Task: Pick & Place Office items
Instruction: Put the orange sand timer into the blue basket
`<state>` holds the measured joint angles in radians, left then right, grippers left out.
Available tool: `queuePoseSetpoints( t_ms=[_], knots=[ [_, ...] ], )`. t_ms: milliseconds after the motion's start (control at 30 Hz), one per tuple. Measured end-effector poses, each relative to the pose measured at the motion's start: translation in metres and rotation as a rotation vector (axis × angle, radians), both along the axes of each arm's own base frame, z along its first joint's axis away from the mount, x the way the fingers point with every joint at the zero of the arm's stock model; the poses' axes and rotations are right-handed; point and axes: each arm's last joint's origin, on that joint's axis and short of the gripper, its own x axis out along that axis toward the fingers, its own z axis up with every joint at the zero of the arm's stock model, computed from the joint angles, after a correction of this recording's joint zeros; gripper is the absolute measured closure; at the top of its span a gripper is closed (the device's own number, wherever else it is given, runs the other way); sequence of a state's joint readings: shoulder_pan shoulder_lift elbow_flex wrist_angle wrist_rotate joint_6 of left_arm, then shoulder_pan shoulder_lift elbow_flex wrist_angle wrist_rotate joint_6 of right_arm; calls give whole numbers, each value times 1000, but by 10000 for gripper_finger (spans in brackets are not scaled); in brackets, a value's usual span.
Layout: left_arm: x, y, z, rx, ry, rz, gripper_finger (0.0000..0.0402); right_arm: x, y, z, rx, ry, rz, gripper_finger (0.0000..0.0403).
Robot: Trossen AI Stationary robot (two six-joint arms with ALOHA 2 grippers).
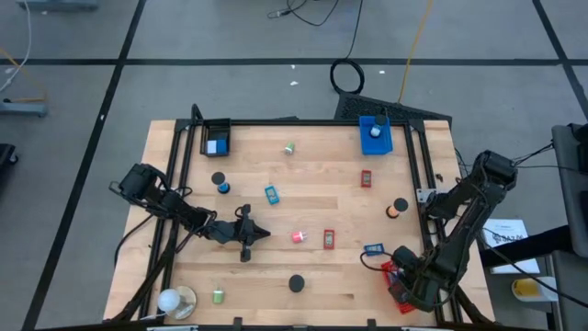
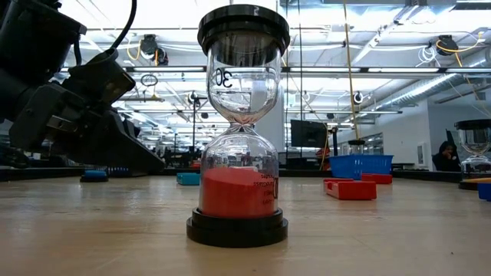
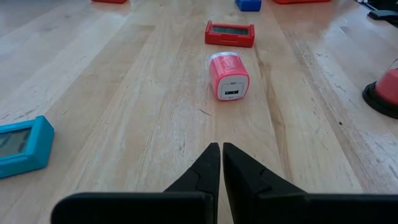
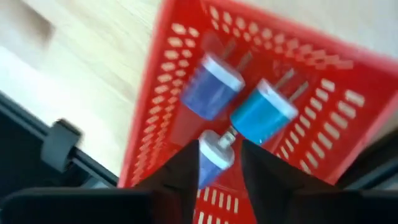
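Observation:
My left gripper (image 1: 257,233) is shut, low over the table's middle, pointing at a pink charger block (image 3: 229,76) that lies on its side a short way ahead (image 1: 299,237). A red flat item (image 3: 230,33) lies just beyond the block. My right gripper (image 4: 219,163) is open above the red tray (image 4: 186,56) at the table's near right corner (image 1: 393,276). Two blue chargers (image 4: 211,87) (image 4: 261,112) lie in that tray. A third blue-and-white charger (image 4: 214,158) shows between my right fingertips; it seems to lie in the tray.
An hourglass with red sand (image 2: 238,138) stands near the table's near edge (image 1: 296,284). Small items are scattered over the wood: a blue flat one (image 3: 18,146), green ones (image 1: 289,147) (image 1: 219,295), a red one (image 1: 367,177). A blue tray (image 1: 375,135) and a black tray (image 1: 216,138) sit at the far edge. A round white and tan object (image 1: 175,301) lies near left.

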<state>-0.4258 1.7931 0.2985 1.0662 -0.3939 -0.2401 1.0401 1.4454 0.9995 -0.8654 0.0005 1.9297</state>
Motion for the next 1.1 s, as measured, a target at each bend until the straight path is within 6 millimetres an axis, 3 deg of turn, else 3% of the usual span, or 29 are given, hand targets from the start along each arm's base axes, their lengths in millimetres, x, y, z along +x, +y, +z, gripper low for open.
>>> queuePoseSetpoints(
  t_ms=[300,533,767,933,1100],
  knots=[
    [0,0,0,0,0,0,376,8,-16,20,-96,-269,190,399],
    [0,0,0,0,-1,0,376,35,-33,32,-363,-545,424,400],
    [0,0,0,0,-1,-1,376,91,-60,20,-484,-825,636,402],
    [0,0,0,0,-1,0,376,118,-93,7,-514,-1110,717,402],
    [2,0,3,-1,-37,9,376,129,-125,7,-652,-1241,718,402]
  ],
)
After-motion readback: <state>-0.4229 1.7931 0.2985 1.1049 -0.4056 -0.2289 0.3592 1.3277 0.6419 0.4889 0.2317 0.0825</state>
